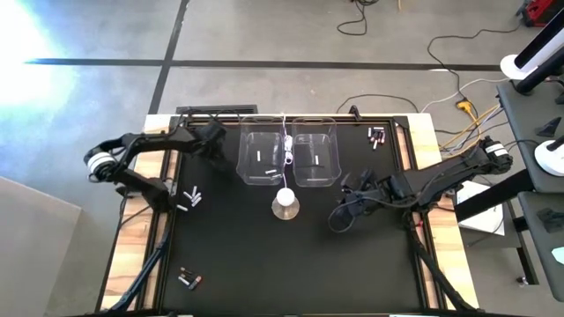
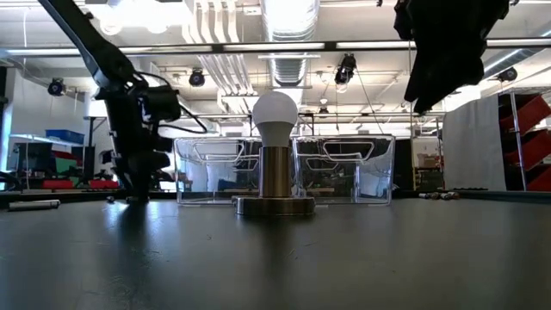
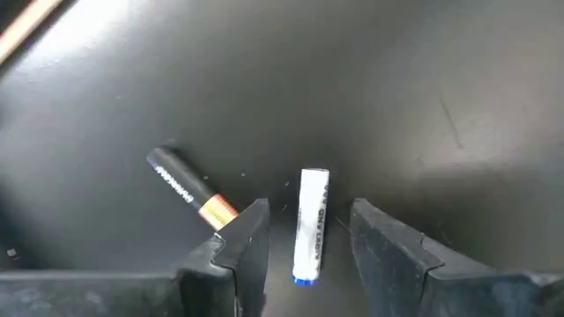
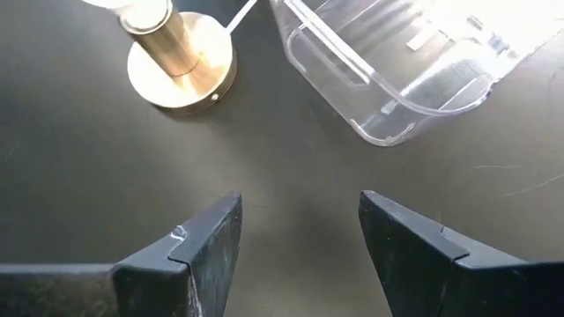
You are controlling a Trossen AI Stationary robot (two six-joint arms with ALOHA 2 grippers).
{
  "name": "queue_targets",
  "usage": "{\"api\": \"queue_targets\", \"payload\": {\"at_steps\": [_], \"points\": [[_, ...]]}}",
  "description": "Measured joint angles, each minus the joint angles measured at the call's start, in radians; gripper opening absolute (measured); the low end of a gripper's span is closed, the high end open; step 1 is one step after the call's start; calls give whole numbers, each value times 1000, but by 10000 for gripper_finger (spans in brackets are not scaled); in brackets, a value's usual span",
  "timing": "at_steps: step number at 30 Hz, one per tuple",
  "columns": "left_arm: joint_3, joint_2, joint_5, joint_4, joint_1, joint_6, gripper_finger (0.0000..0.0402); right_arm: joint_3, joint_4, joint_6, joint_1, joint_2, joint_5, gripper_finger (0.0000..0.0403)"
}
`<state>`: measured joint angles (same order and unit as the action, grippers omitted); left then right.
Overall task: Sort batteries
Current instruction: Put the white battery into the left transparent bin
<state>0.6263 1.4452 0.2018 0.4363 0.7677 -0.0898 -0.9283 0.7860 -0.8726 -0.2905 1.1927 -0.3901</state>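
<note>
A: Left gripper [image 3: 304,251] is down at the mat [image 1: 264,255] near nine o'clock of the table; its fingers stand apart on either side of a white battery [image 3: 311,227] lying flat between them; there is a gap on both sides, so nothing is clamped.

B: And beside it?

A: A dark battery with a copper band [image 3: 187,187] lies at about ten o'clock from the white one, close to one fingertip; whether it touches I cannot tell.

B: The right side?

A: Right gripper [image 4: 300,238] hangs above bare mat at roughly four o'clock from the lamp with the brass base [image 1: 285,204]; its fingers are spread wide with nothing between them.

B: The rest of the batteries?

A: A small cluster [image 1: 191,198] sits at the left gripper; another group [image 1: 377,136] lies at two o'clock by the far right corner; a few more [image 1: 189,279] rest at seven o'clock; of the two clear bins [image 1: 291,158] at twelve o'clock, the left holds two pale cells and the right one.
</note>
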Motion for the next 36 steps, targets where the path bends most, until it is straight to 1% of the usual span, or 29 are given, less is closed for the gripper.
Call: {"api": "queue_targets", "payload": {"at_steps": [4, 7, 10, 13, 14, 19, 22, 23, 26, 28, 31, 33, 36], "points": [[3, 41, 1, -5, 0, 0, 136, 0, -2, 0, 0, 0, 0, 220], [-3, 54, -5, -7, 0, -1, 117, 0, -3, 0, 0, 0, 0, 219], [-11, 56, -21, -11, -3, -7, 76, 0, -3, 0, 0, 0, 0, 219], [-12, 56, -36, -11, -3, -23, 23, 0, -5, 0, 0, 0, -1, 219], [-12, 55, -37, -11, -3, -25, 15, 0, -6, 0, 0, 0, -1, 219], [-19, 30, -53, -8, -9, -32, 19, 0, -6, -8, -25, 0, -2, 219], [-28, -58, -67, 30, -34, -52, 10, 2, -7, -23, -48, 0, -5, 219], [-33, -102, -80, 56, -47, -60, 8, 4, -7, -32, -56, 0, -9, 219], [-15, -245, -79, 61, -82, -82, 6, 16, -10, -72, -76, 10, -30, 219], [-11, -336, -70, 83, -109, -72, 6, 21, -12, -83, -79, 22, -30, 219], [11, -450, -75, 50, -141, -38, 7, 22, -38, -86, -78, 51, -30, 219], [26, -500, -74, 5, -152, -28, 8, 22, -77, -60, -77, 71, -30, 219], [55, -516, -151, -45, -157, -40, 8, 22, -131, -2, -76, 87, -25, 219]]}}
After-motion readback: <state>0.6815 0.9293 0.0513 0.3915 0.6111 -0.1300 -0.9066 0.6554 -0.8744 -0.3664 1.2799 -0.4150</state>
